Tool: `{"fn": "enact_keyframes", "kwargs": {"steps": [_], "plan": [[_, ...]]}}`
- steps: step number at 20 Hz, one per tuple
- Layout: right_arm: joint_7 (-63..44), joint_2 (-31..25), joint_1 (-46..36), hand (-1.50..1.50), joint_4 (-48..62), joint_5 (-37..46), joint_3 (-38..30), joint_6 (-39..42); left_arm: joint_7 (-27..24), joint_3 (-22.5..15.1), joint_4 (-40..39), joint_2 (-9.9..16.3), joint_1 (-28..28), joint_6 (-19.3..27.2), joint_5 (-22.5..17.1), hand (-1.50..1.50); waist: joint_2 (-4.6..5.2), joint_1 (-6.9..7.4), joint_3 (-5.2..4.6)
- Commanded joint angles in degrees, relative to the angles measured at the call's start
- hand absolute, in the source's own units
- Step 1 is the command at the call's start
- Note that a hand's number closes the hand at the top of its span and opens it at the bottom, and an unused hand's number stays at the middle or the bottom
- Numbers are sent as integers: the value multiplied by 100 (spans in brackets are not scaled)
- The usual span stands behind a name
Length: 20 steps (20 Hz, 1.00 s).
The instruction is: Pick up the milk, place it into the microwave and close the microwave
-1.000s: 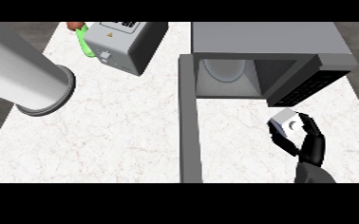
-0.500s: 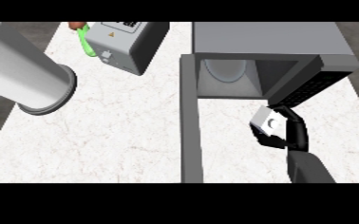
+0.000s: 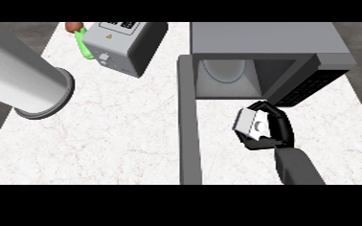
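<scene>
Since a second ago, the right hand (image 3: 272, 130) is carrying the milk (image 3: 249, 123) up and leftward, nearer the open microwave (image 3: 262, 43), fingers curling round the carton. Pickup is looking done (judging by the lift); insertion and shutting the door (image 3: 188, 124) are remaining. Milk is showing as a small white carton, tilted, hovering just outside the cavity above the worktop (image 3: 127, 124).
</scene>
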State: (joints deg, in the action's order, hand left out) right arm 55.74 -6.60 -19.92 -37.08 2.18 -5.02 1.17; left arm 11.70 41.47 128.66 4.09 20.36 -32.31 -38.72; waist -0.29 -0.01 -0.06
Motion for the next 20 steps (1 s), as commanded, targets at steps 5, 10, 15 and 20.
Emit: {"fn": "enact_keyframes", "kwargs": {"steps": [5, 10, 15, 20], "plan": [[-1571, 428, 547, 150, -2292, 250, 684, -502, 123, 103, 178, -156, 83, 12, -52, -150, 5, -6, 1], [-2258, 502, 256, 150, -2833, 330, 680, -825, 239, 114, 46, 26, -172, 51, 20, -150, 19, 20, 5], [-2687, 488, -627, 150, -2375, 633, 566, -1247, 148, 80, -31, -141, -143, -125, 108, -150, 27, 49, 5], [-2954, 241, -1610, 150, -1242, 1225, 474, -1750, 37, 361, -402, 116, -96, -309, -176, -150, 52, 153, 5]]}}
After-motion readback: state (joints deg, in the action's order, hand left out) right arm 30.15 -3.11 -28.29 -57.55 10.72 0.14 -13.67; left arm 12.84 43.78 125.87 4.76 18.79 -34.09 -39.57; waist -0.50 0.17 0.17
